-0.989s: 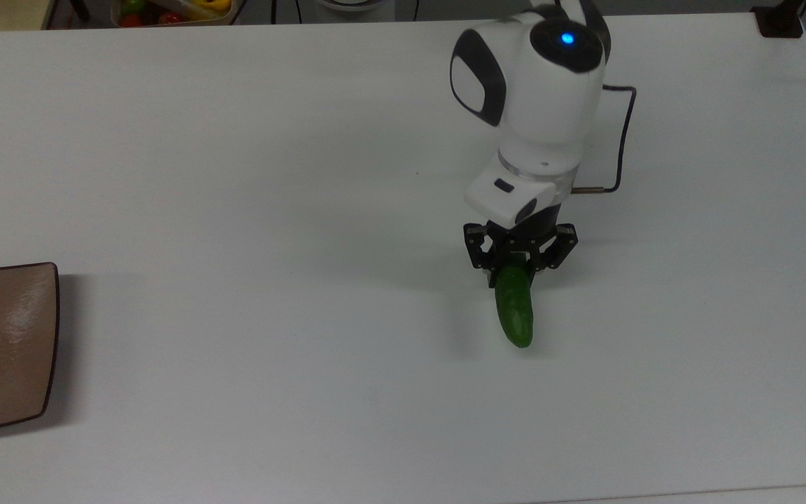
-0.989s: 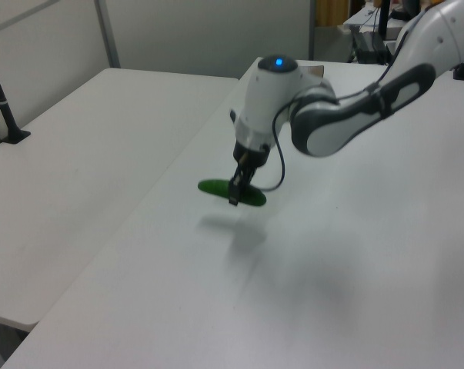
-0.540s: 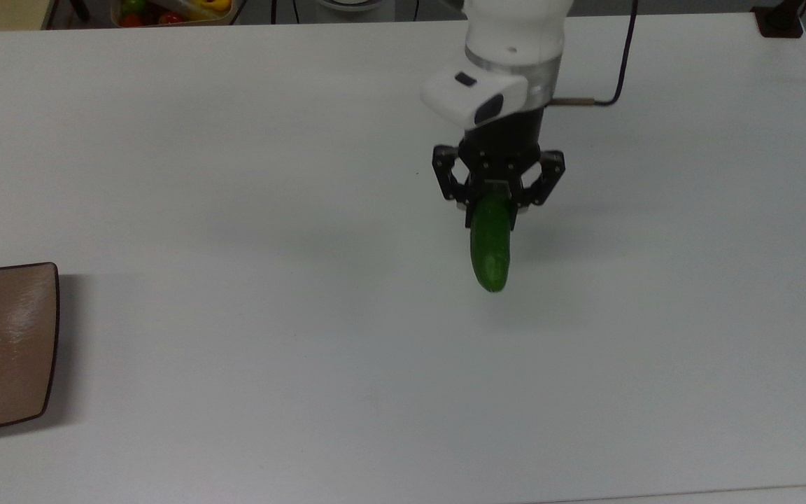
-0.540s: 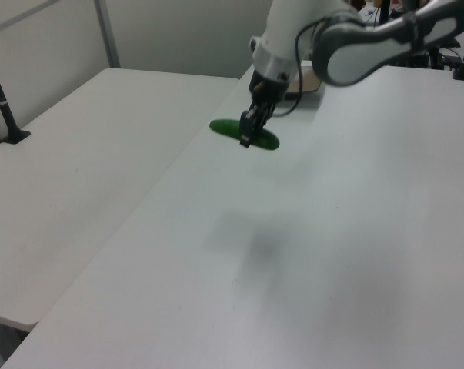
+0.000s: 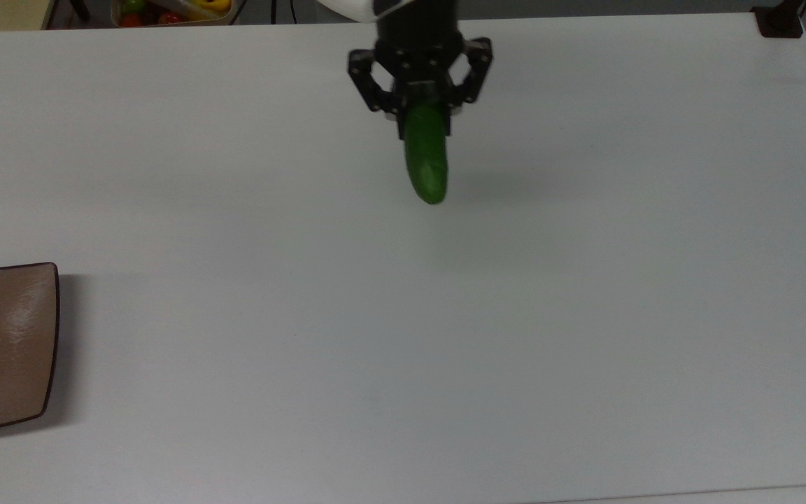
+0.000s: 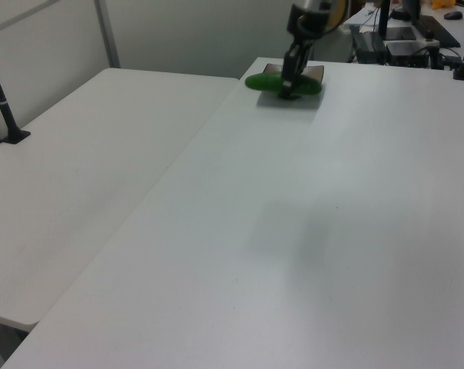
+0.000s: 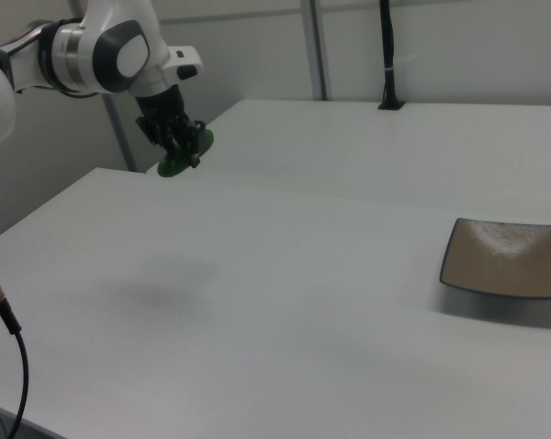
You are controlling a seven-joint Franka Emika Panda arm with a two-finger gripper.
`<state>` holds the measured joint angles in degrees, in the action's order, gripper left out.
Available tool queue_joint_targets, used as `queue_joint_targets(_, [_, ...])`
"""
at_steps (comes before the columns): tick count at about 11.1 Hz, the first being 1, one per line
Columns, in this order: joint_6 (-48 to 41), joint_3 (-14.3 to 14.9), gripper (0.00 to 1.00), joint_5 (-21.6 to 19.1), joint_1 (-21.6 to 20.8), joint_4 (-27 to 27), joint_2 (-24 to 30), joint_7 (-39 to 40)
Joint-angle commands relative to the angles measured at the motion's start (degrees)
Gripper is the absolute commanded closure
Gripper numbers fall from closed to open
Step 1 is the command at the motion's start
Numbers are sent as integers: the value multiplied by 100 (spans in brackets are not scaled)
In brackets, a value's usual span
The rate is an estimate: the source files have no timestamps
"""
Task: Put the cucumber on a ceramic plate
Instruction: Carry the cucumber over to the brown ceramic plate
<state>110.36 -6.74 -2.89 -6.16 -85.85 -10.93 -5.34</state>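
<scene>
Green glossy cucumber [image 5: 426,157], rounded end

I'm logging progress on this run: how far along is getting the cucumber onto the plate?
Done: the pincer is shut on the cucumber, which hangs well above the white table in the right view. In hand: the carry. Left: the ceramic plate sits bare at the top view's left edge, far from the cucumber, so the trip across, the lowering and the release are not yet done.
</scene>
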Motion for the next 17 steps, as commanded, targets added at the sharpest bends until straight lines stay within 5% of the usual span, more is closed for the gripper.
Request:
queue_joint_targets(1, [-191, -37, 97, -308, 667, -371, 293, 1295])
queue_joint_targets(7, [150, -29, 97, -555, 2011, -292, -40, 3133])
queue_joint_targets(11, [1134, -37, 97, -529, 2557, -30, -654, 3425])
queue_joint_targets(17, [3971, 59, 97, -432, 2804, 551, -1955, 3652])
